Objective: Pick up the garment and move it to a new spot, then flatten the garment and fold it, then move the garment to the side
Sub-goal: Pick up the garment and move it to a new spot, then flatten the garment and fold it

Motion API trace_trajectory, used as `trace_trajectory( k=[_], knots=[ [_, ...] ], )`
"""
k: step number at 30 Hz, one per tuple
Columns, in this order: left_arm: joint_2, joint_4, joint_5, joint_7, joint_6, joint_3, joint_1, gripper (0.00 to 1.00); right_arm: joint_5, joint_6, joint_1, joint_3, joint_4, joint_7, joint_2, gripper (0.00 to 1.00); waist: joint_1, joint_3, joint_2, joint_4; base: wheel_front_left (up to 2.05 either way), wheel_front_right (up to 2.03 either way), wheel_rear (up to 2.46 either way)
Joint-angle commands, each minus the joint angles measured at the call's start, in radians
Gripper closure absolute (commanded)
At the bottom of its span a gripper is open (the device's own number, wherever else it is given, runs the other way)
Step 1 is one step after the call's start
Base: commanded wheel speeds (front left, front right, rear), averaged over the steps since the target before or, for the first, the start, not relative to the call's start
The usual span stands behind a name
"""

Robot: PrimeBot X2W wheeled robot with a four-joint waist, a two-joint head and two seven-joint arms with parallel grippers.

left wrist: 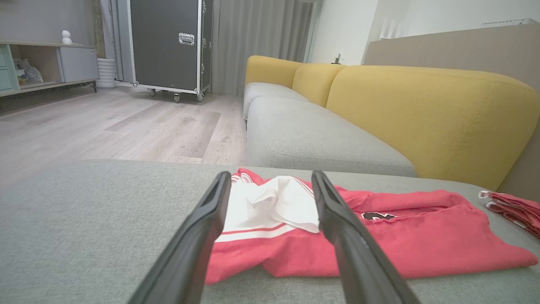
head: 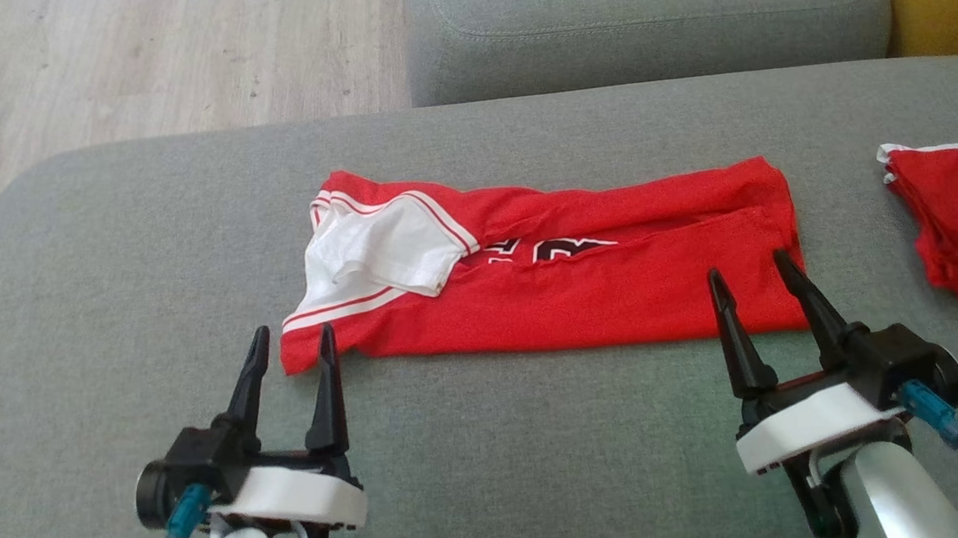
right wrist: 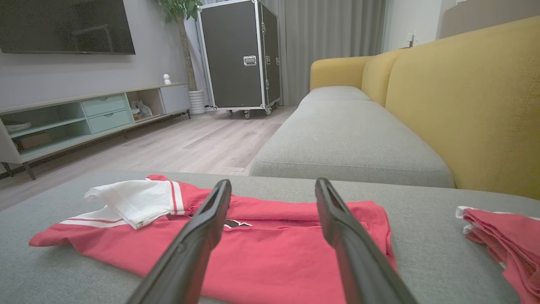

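Jaws spread; garment (head: 586,303) print (head: 551,250) partly hidden.

- garment (head: 587,311): thin red cloth, matt, softly creased; white cloth panel with red stripes at one end;
- seat cushion (head: 496,458): grey woven fabric, matt, finely rough;
- backrest (left wrist: 422,114): mustard cloth, matt, with a stitched seam;
- floor (head: 122,57): pale wood-grain planks, faint sheen;
- case (right wrist: 236,55): dark matt panels; shiny metal edging and latch;
- left gripper (head: 293,328) and right gripper (head: 746,263): matt black plastic fingers; smooth white shells.
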Motion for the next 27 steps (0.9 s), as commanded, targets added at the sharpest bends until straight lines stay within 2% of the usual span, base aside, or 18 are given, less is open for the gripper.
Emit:
trace_trajectory(
  k=[1, 10, 14, 20, 27],
  knots=[
    [-0.002, -0.035, 0.020, -0.005, -0.009, 0.044, -0.041, 0.00, 0.003, 0.003, -0.026, 0.021, -0.035, -0.011, -0.002, 0.00, 0.0000, -0.001, -0.0001, 0.006, 0.00, 0.00, 0.00],
    [-0.044, -0.017, 0.062, -0.005, -0.040, 0.065, -0.044, 0.00, -0.046, 0.003, -0.064, 0.055, -0.018, -0.011, -0.002, 0.00, 0.0000, 0.014, -0.0001, 0.095, 0.00, 0.00, 0.00],
    [-0.052, -0.006, 0.076, -0.005, -0.048, 0.072, -0.044, 0.00, -0.067, 0.003, -0.109, 0.117, 0.022, -0.011, -0.002, 0.00, 0.0000, 0.023, -0.0001, 0.114, 0.00, 0.00, 0.00],
    [-0.060, 0.002, 0.079, -0.005, -0.052, 0.071, -0.065, 0.00, -0.098, 0.003, -0.270, 0.265, 0.180, -0.011, -0.013, 0.00, 0.0000, 0.053, -0.0001, 0.188, 0.00, 0.00, 0.00],
    [-0.062, 0.004, 0.025, -0.005, -0.042, 0.012, -0.084, 0.00, -0.049, 0.003, -0.495, 0.457, 0.433, 0.003, -0.065, 0.00, 0.0000, 0.097, -0.0001, 0.311, 0.00, 0.00, 0.00]
  ],
)
